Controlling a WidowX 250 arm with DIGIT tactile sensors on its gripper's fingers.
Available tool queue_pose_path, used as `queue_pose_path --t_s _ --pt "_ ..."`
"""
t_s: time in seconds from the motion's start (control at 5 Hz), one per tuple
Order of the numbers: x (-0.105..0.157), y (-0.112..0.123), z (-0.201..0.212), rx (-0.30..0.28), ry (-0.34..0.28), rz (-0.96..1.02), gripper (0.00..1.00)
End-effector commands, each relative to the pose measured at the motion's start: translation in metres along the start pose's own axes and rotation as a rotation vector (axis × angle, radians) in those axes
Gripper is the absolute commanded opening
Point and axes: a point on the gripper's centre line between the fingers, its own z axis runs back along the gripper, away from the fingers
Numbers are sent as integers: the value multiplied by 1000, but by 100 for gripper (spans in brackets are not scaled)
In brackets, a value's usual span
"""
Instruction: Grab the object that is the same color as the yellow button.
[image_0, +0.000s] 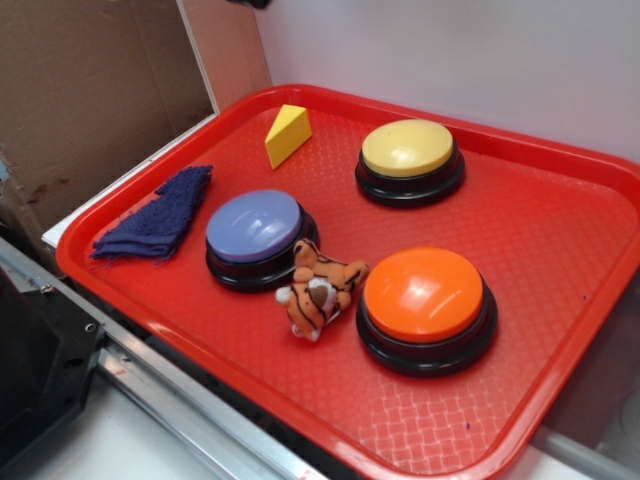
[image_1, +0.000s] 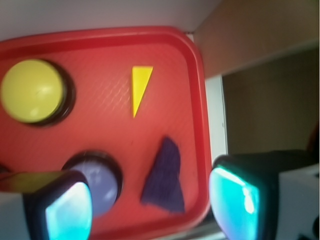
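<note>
Yellow wedge (image_0: 288, 134) lies in the red tray (image_0: 560, 215) near the yellow button (image_0: 409, 160); jaws released.

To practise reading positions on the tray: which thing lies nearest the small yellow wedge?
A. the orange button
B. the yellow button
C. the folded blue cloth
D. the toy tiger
B: in the exterior view the yellow wedge sits at the tray's far side, with the yellow button its closest neighbour, though the folded blue cloth is only a little farther.
</note>
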Motion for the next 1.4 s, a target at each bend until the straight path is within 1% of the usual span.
queue_pose_path --t_s 0.0,0.2,0.4,0.6,0.8,1.2 --pt "23 24 -38 27 45 -21 100" --pt "20 48 -45 22 57 44 100" --pt "28 57 -65 -33 77 48 100" --pt "40 38 -88 -94 73 -13 100" --pt "45 8 -97 -71 85 -83 100" --pt "49 -6 -118 -65 130 -87 100"
